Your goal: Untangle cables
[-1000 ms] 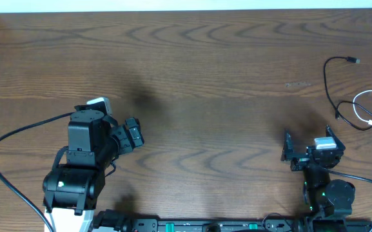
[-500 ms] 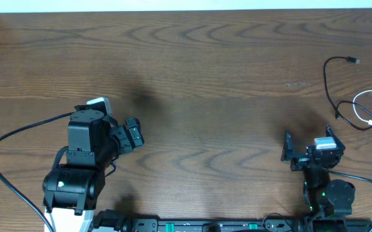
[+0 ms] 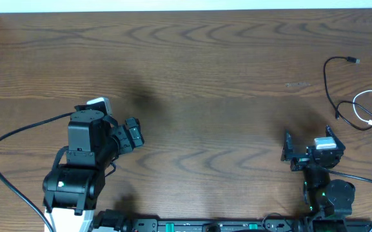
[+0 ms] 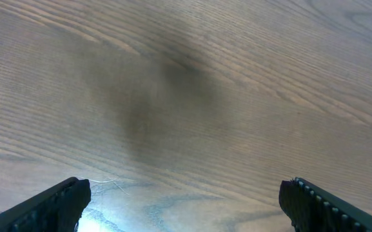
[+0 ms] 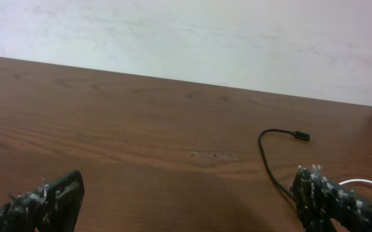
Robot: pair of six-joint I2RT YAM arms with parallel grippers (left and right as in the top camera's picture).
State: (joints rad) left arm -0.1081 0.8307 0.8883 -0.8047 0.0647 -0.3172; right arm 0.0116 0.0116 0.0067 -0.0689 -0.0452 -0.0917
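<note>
A thin black cable (image 3: 328, 87) lies at the table's far right, its plug end (image 3: 352, 60) pointing right. A white cable (image 3: 370, 106) loops beside it, crossing it near the right edge. In the right wrist view the black cable (image 5: 267, 158) curves ahead to the right, and a bit of white cable (image 5: 365, 184) shows past the right finger. My right gripper (image 3: 307, 145) is open and empty, left of the cables and nearer the front. My left gripper (image 3: 130, 134) is open and empty at the front left, over bare wood (image 4: 186, 129).
The wooden table (image 3: 192, 71) ends at a white wall (image 5: 186, 38) at the back. Each arm's thick black wire (image 3: 5, 138) trails by its base. A pale scuff (image 3: 296, 84) marks the wood left of the cables.
</note>
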